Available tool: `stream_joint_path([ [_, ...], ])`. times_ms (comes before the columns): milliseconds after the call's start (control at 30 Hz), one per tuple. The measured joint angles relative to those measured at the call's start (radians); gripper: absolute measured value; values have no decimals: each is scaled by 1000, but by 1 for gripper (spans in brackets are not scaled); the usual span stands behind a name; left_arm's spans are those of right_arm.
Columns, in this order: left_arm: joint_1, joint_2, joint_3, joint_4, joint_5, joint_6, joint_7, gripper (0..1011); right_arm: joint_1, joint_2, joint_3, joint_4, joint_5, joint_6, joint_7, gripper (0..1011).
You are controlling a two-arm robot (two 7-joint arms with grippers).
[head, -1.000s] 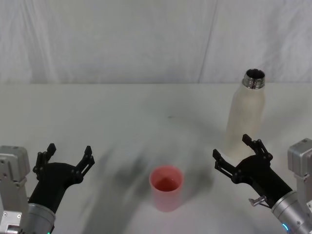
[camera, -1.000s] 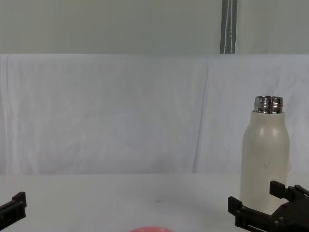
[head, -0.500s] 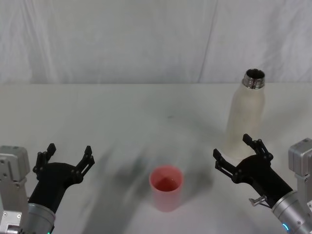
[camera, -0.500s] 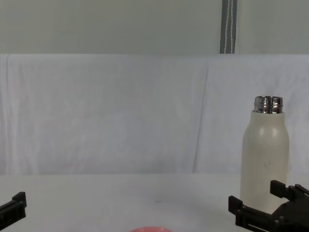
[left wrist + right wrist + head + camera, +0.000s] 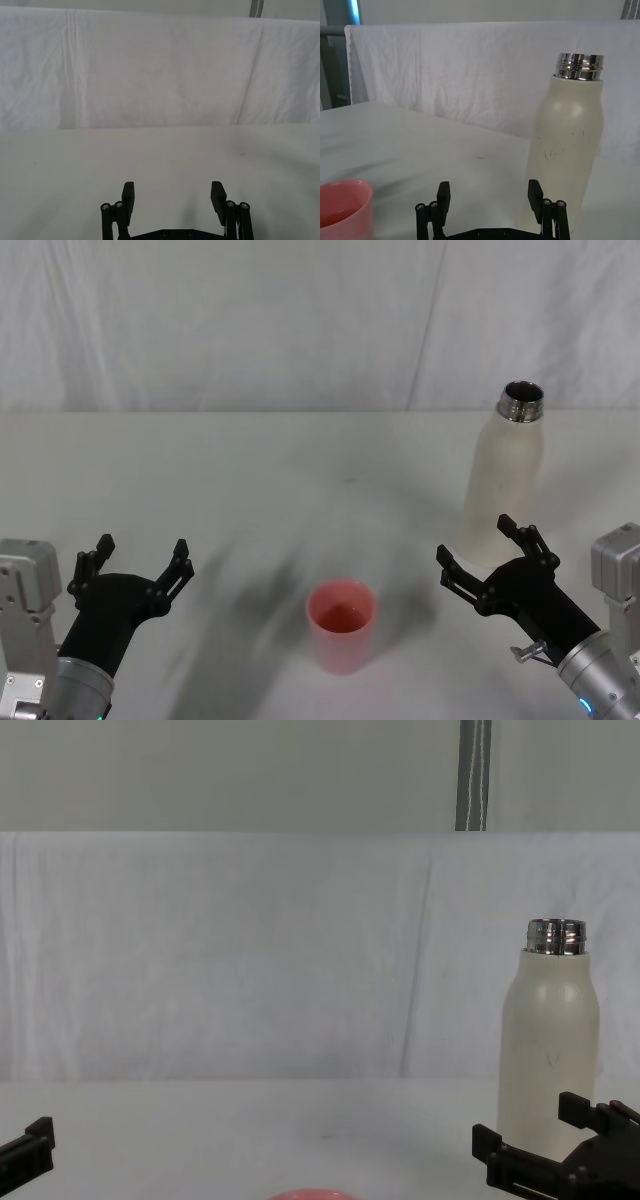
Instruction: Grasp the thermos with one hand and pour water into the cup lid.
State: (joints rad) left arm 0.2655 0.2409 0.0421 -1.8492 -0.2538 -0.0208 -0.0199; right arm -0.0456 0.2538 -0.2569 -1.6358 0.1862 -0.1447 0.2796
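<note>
The cream-white thermos (image 5: 503, 480) stands upright and uncapped at the right of the table, its steel neck showing in the chest view (image 5: 549, 1040) and the right wrist view (image 5: 567, 145). The pink cup lid (image 5: 341, 624) sits near the table's front centre, mouth up, with a little liquid at its bottom; its rim peeks into the chest view (image 5: 311, 1195) and the right wrist view (image 5: 342, 207). My right gripper (image 5: 492, 558) is open just in front of the thermos, not touching it (image 5: 490, 196). My left gripper (image 5: 138, 558) hovers open at the front left (image 5: 172, 195), holding nothing.
A white cloth backdrop (image 5: 250, 320) closes off the far edge of the white table (image 5: 250, 470). A grey pole (image 5: 473, 775) rises behind the cloth.
</note>
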Motion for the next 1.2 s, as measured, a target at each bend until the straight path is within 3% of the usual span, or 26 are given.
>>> stream_joint_path([
  [1200,0,0,0,0,0,0,0,1001,0,0,0,0,0,0,0,1003],
])
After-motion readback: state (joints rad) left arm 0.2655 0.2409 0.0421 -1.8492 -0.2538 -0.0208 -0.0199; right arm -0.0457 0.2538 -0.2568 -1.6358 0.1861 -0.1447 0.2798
